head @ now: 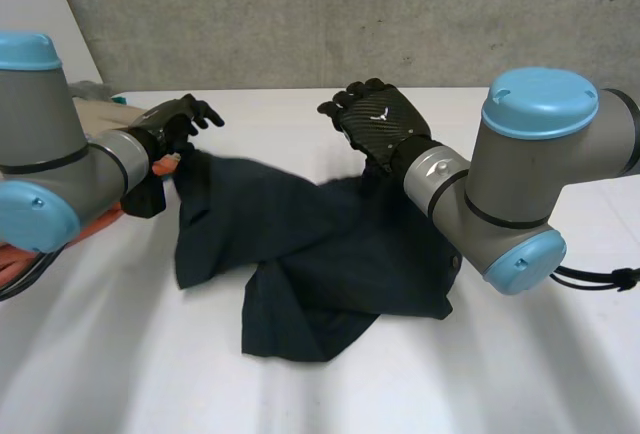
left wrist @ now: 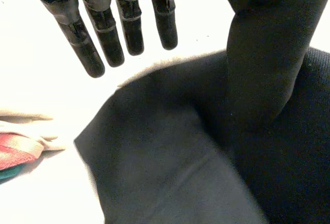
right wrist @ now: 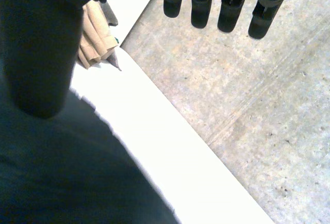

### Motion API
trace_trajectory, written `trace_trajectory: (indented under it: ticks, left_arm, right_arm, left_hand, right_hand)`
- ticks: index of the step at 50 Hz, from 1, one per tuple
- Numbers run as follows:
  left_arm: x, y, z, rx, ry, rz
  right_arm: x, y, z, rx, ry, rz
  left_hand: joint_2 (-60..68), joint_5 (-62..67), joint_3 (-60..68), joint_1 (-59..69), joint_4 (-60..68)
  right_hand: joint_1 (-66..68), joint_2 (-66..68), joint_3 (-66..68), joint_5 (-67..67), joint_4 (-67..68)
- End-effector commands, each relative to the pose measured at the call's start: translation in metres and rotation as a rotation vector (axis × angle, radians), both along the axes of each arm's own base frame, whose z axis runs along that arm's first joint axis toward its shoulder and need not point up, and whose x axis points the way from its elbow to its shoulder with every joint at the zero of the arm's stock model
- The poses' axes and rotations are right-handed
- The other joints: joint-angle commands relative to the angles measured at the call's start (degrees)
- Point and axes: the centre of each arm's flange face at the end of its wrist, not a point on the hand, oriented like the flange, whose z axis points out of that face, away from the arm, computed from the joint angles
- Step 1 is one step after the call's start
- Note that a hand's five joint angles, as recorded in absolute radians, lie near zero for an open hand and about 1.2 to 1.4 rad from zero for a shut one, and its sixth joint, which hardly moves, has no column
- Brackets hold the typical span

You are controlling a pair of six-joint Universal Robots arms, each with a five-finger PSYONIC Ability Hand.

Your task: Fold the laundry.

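Observation:
A dark navy garment (head: 320, 254) lies crumpled in the middle of the white table (head: 120, 364). My left hand (head: 175, 122) hangs over its far left corner, open, with straight fingers (left wrist: 105, 28) and thumb apart and nothing between them. The dark cloth (left wrist: 170, 167) lies below that palm. My right hand (head: 380, 119) hovers over the garment's far edge near the middle, also open. Its fingers (right wrist: 201, 2) are straight and hold nothing, with the cloth (right wrist: 62, 182) beneath the thumb.
A pile of other laundry, beige (head: 95, 104) and orange-red (head: 100, 219), lies at the table's left behind my left arm. It also lies beside the dark cloth as white, red and teal folds (left wrist: 20, 149). Beige cloth (right wrist: 95, 38) sits at the far table edge.

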Motion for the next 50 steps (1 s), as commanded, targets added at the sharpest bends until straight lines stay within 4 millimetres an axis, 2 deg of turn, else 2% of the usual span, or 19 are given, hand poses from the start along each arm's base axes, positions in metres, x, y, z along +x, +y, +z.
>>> trace_trajectory:
  ticks: [1,4,9,12,15,18,23,30,34,37,38,40,44,45,48,49,50]
  left_arm:
    - [0.017,0.041,0.038,-0.088,-0.074,0.013]
    - [0.023,0.059,0.051,-0.150,-0.100,0.014]
    - [0.020,0.094,0.060,-0.234,-0.128,-0.051]
    - [0.009,0.117,0.057,-0.264,-0.149,-0.146]
    - [0.001,0.131,0.050,-0.262,-0.182,-0.211]
    - [-0.001,0.136,0.044,-0.251,-0.217,-0.222]
    - [0.006,0.129,0.037,-0.222,-0.255,-0.147]
    - [0.012,0.122,0.036,-0.186,-0.244,-0.079]
    - [0.009,0.122,0.025,-0.127,-0.230,-0.103]
    - [0.006,0.116,0.010,-0.072,-0.224,-0.113]
    - [0.005,0.112,0.001,-0.046,-0.226,-0.119]
    - [0.003,0.106,-0.008,-0.022,-0.232,-0.124]
    - [-0.002,0.090,-0.025,0.013,-0.248,-0.126]
    - [-0.004,0.081,-0.029,0.018,-0.253,-0.121]
    - [-0.008,0.065,-0.030,-0.005,-0.257,-0.115]
    - [-0.010,0.054,-0.028,-0.026,-0.260,-0.110]
    - [-0.012,0.049,-0.025,-0.041,-0.263,-0.108]
  right_arm:
    - [-0.041,-0.007,0.050,-0.023,0.019,-0.105]
    - [-0.065,-0.013,0.072,-0.037,0.015,-0.153]
    - [-0.094,-0.010,0.088,-0.027,0.060,-0.143]
    - [-0.104,-0.007,0.085,-0.020,0.115,-0.119]
    - [-0.111,-0.007,0.078,-0.013,0.165,-0.107]
    - [-0.111,-0.009,0.071,-0.014,0.193,-0.098]
    - [-0.103,-0.017,0.065,-0.034,0.193,-0.068]
    - [-0.073,-0.026,0.052,-0.090,0.165,0.071]
    - [-0.060,-0.033,0.033,-0.075,0.185,0.118]
    - [-0.050,-0.036,0.012,-0.051,0.232,0.146]
    - [-0.047,-0.035,-0.001,-0.034,0.275,0.159]
    - [-0.044,-0.036,-0.011,-0.019,0.304,0.165]
    - [-0.039,-0.036,-0.034,0.006,0.372,0.186]
    - [-0.037,-0.038,-0.041,0.004,0.387,0.186]
    - [-0.032,-0.041,-0.051,0.002,0.395,0.185]
    - [-0.027,-0.044,-0.051,-0.020,0.389,0.174]
    - [-0.025,-0.047,-0.052,-0.035,0.385,0.166]
  left_hand:
    - [-4.8,-4.3,-4.8,-4.4,-4.2]
    - [-5.9,-5.3,-5.8,-5.5,-5.2]
    - [-5.5,-5.0,-5.5,-5.1,-4.9]
    - [-4.4,-3.8,-4.3,-3.9,-3.7]
    - [-2.5,-2.0,-2.5,-2.1,-1.9]
    - [-1.3,-0.8,-1.3,-0.9,-0.7]
    - [-0.1,0.4,-0.1,0.3,0.5]
    - [0.2,0.7,0.2,0.6,0.8]
    - [-0.8,-0.3,-0.8,-0.4,-0.2]
    - [-2.0,-1.5,-2.0,-1.6,-1.3]
    - [-2.5,-2.0,-2.5,-2.1,-1.8]
    - [-2.5,-2.0,-2.5,-2.1,-1.8]
    - [3.5,4.1,3.6,3.9,4.2]
    - [10.1,10.6,10.1,10.5,10.7]
    - [25.2,25.7,25.2,25.6,25.9]
    - [35.7,36.3,35.8,36.2,36.4]
    - [42.3,42.9,42.4,42.8,43.0]
  right_hand:
    - [-2.7,-2.0,-2.1,-2.5,-2.4]
    - [-2.7,-2.0,-2.1,-2.5,-2.4]
    - [-2.7,-2.0,-2.1,-2.5,-2.4]
    - [-2.7,-2.0,-2.1,-2.5,-2.4]
    - [-2.3,-1.6,-1.6,-2.0,-1.9]
    - [-0.7,0.0,-0.1,-0.5,-0.4]
    - [1.5,2.2,2.1,1.7,1.8]
    - [4.7,5.4,5.3,4.9,5.0]
    - [4.7,5.4,5.3,4.9,5.0]
    - [4.7,5.4,5.3,4.9,5.0]
    - [4.7,5.4,5.3,4.9,5.0]
    - [4.8,5.5,5.5,5.1,5.1]
    - [5.0,5.7,5.6,5.3,5.3]
    - [6.7,7.4,7.3,6.9,7.0]
    - [17.2,17.9,17.9,17.5,17.5]
    - [39.4,40.1,40.1,39.7,39.7]
    - [54.5,55.2,55.1,54.7,54.8]
